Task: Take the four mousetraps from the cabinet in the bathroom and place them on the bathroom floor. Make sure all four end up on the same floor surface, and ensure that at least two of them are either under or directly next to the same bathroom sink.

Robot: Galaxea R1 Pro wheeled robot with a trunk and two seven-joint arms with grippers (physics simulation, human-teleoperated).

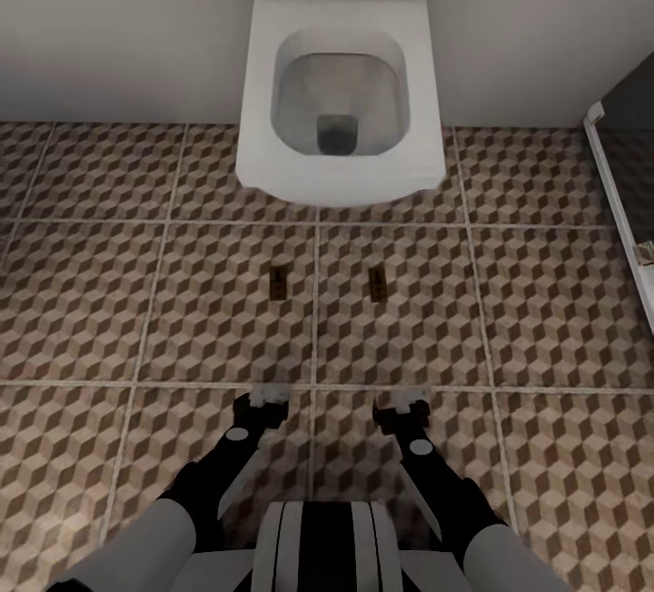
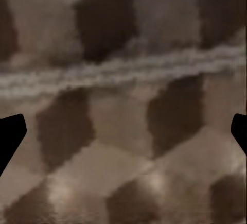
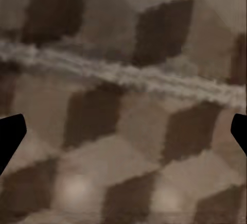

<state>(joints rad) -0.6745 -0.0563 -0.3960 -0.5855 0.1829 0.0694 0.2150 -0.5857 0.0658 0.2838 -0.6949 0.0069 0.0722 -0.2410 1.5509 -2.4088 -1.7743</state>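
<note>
Grippers low over floor [image 1: 91,301], left [image 1: 269,395], right [image 1: 402,399], both spread, empty. Two traps [image 1: 279,282] [image 1: 378,284] just ahead, long axes pointing toward toilet [image 1: 341,93].

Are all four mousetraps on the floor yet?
Not that I can see. Two mousetraps, one and another, already lie on the bathroom floor, in front of the toilet, no sink in view. Nothing is in hand: the left gripper and right gripper hang open and empty over the tiles. Two more traps remain, and two must end beside a sink.
</note>
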